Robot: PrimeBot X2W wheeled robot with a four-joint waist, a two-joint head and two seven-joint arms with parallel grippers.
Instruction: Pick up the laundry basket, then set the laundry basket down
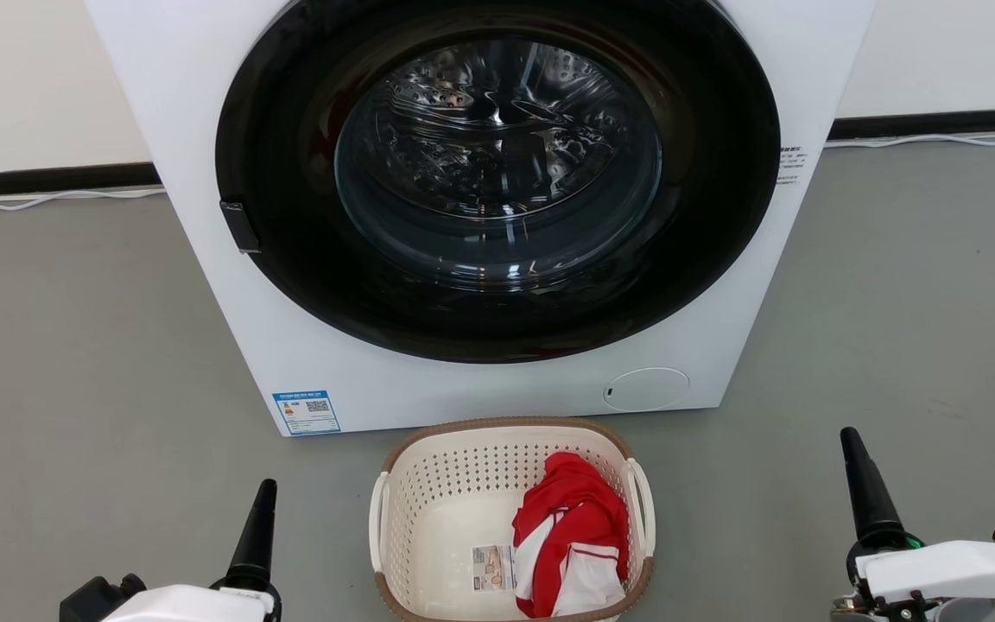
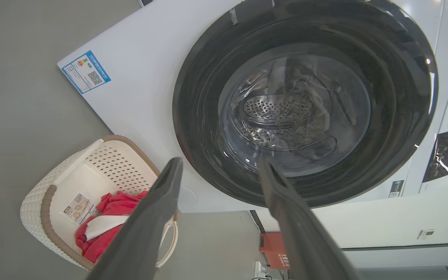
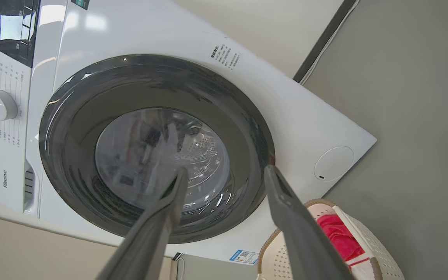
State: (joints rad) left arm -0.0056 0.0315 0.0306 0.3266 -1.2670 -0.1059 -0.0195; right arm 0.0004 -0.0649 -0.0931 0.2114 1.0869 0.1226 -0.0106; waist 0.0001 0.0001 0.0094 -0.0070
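The small cream-white perforated plastic laundry basket [image 1: 441,484] with a brown woven-look rim is seen on the grey floor [image 1: 74,345], just before the white front-loading washing machine [image 1: 204,173]. Its near rim is cut off in the head view. A crumpled red-and-white garment [image 1: 571,527] hides part of its bottom. The left tool [image 2: 221,161] and right tool [image 3: 226,169] are spread wide, with nothing gripped.

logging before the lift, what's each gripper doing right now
Left gripper: open, empty, clear of the cream-white perforated plastic laundry basket.
Right gripper: open, empty, also clear of it.
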